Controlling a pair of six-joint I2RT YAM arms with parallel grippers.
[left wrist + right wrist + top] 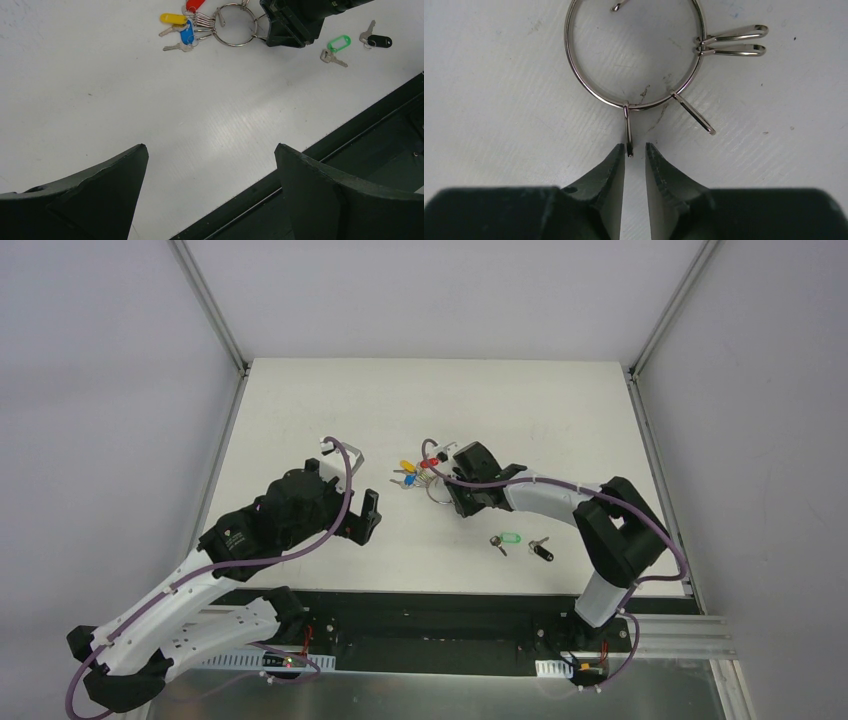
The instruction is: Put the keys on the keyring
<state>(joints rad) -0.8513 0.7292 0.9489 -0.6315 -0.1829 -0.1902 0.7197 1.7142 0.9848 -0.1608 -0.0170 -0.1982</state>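
Note:
The keyring (594, 95) is a big metal ring lying flat on the white table, with small wire clips on it. My right gripper (635, 146) sits low at its near edge, jaws a narrow gap apart. The tip of one clip (628, 130) lies at the mouth, against the left finger, not pinched. The green-headed key (508, 539) and the black-headed key (541, 550) lie loose on the table to the right, also in the left wrist view (334, 46) (379, 41). My left gripper (210, 147) is wide open and empty high above the left part of the table.
Red (194, 4), yellow (173, 18) and blue (186, 32) keys hang on the ring's far-left side. Two more clips (734, 42) and one (694, 114) stick out from the ring. A black rail (350, 140) runs along the table's near edge.

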